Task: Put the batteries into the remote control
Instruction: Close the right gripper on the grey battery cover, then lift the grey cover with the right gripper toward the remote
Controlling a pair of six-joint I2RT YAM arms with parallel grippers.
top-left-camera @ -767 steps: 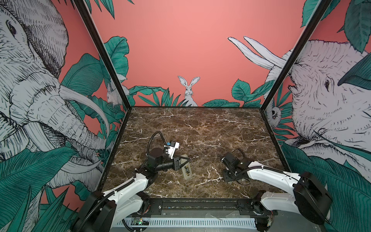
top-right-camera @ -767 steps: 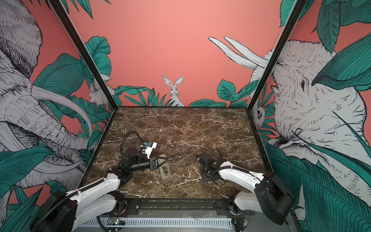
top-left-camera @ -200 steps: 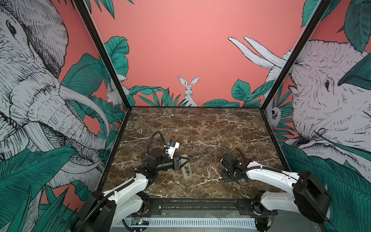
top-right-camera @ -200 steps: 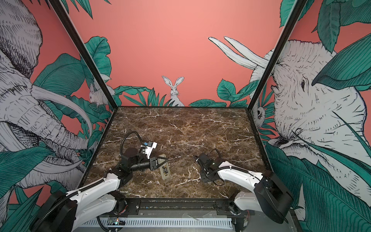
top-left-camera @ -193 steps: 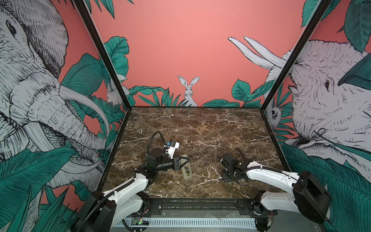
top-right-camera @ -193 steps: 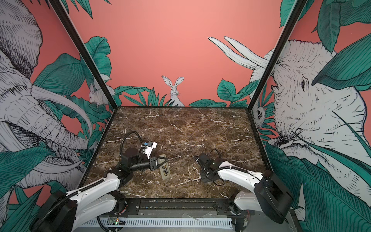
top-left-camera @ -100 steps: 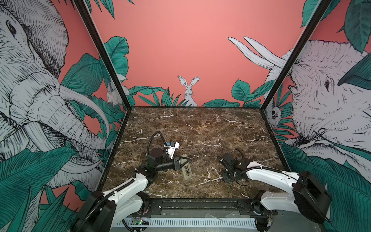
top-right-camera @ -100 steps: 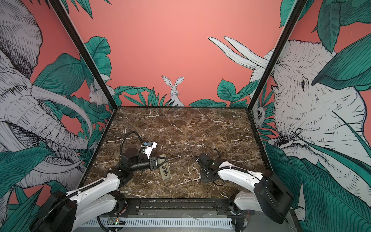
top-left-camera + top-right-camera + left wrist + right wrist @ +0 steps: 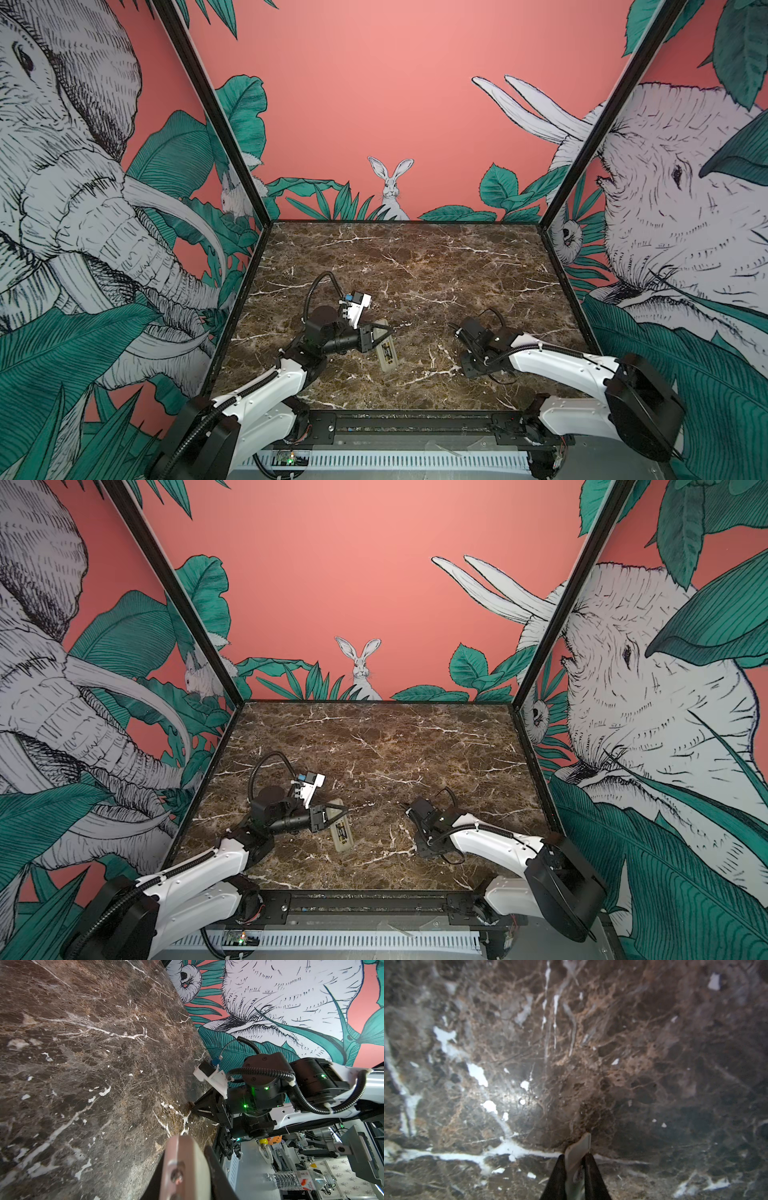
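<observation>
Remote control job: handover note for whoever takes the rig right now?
Left gripper: shut on the far end of the remote control, back face up.
Right gripper: tips down at the table, closed on a pale flat piece, possibly the battery cover.
Batteries: dark shapes set in the remote's back; count unclear.
Done: batteries apparently in.
Left: check seating, fit cover.

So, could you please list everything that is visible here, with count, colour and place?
table: one, brown marble, below everything.
walls: three, pink with painted animals and leaves, around table.
remote: one, beige back up, near table's front, in left tool.
pale piece: one, thin, in right tool.
bottle: one, clear, outside the cell.
left tool: one, black, on white arm, shut on remote.
right tool: one, black, on white arm, shut on pale piece.
</observation>
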